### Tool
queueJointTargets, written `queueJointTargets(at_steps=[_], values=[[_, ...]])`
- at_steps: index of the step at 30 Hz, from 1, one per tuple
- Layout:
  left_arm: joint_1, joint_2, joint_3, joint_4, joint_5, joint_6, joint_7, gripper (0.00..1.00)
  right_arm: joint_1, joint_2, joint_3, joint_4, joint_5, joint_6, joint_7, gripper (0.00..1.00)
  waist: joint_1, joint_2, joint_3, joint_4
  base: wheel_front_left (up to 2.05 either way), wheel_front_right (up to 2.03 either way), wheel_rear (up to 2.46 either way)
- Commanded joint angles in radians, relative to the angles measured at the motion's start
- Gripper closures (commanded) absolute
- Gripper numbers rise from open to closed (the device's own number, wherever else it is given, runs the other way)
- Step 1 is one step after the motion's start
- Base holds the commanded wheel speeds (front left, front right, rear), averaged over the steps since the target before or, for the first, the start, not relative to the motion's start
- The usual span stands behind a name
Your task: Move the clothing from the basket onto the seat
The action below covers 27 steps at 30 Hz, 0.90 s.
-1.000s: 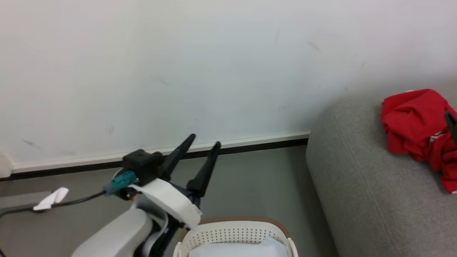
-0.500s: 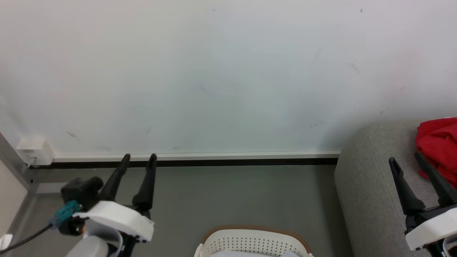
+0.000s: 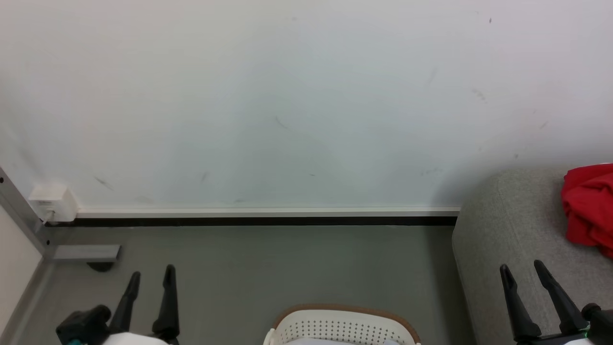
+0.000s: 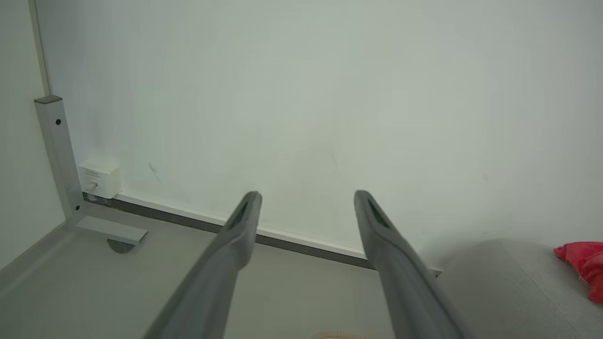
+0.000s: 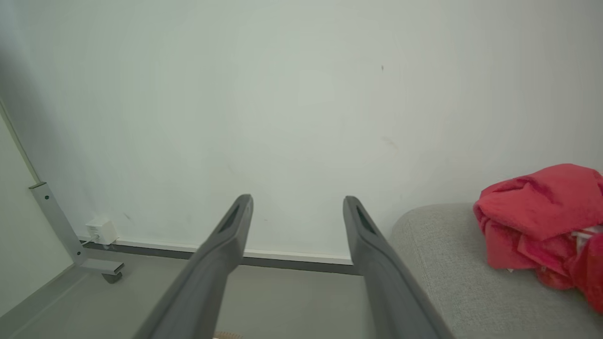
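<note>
Red clothing [image 3: 591, 206] is seen heaped on the grey sofa [image 3: 507, 225] at three o'clock. The white basket [image 3: 342, 326] is found at six o'clock, its inside hidden. The left gripper [image 3: 153, 270] and right gripper [image 3: 521, 266] are held wide open, empty.

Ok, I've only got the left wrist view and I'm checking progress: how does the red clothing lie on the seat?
Observer: In the right wrist view the clothing is a crumpled heap resting on the seat.
Operator: And the right arm?
Observer: Head view: the right fingers stand open, apart from the heap, holding nothing.
Operator: The basket?
Observer: The basket shows its far wall at the head view's bottom edge; no red there.
</note>
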Motion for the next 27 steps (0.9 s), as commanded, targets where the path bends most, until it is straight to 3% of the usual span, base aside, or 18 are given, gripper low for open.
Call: queueJointTargets(at_steps=[1,7,14,27], values=[[0.025,-0.021,0.024,0.012,0.035,-0.018,0.000,0.00,0.022,0.025,-0.021,-0.002,-0.028,-0.002,-0.009,0.00,0.0001,0.0000,0.002,-0.001,0.00,0.00,0.00],[0.054,-0.101,0.105,0.056,0.129,-0.088,0.000,0.00,0.052,0.088,-0.030,-0.028,-0.094,-0.002,-0.007,0.00,0.0001,0.0000,0.004,-0.004,0.00,0.00,0.00],[0.060,-0.166,0.184,0.067,0.212,-0.156,0.000,0.00,0.026,0.090,-0.021,-0.016,-0.102,-0.002,-0.007,0.00,0.0001,0.0000,0.003,-0.012,0.00,0.00,0.00],[0.046,-0.215,0.257,0.088,0.297,-0.213,0.000,0.00,0.001,0.095,-0.015,-0.003,-0.109,-0.002,-0.007,0.00,0.0001,0.0000,0.003,-0.016,0.00,0.00,0.00]])
